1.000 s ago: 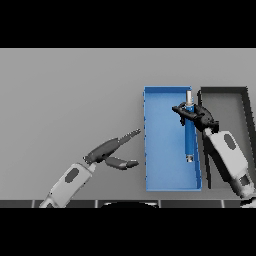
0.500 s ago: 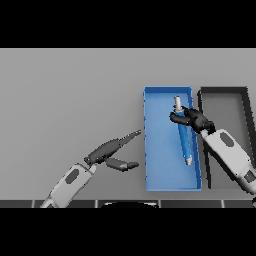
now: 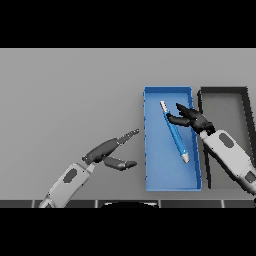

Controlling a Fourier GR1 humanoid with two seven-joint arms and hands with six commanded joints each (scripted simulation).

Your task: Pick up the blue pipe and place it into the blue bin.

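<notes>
1 blue pipe (image 3: 174,131) lying diagonal in blue bin (image 3: 170,182), right hand (image 3: 190,118) beside

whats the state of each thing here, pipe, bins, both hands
blue pipe: lying slanted inside the blue bin, not gripped
blue bin: holds the pipe
black bin: nothing seen inside
right hand: open, fingers beside the pipe
left hand: open, over the table left of the blue bin
</notes>
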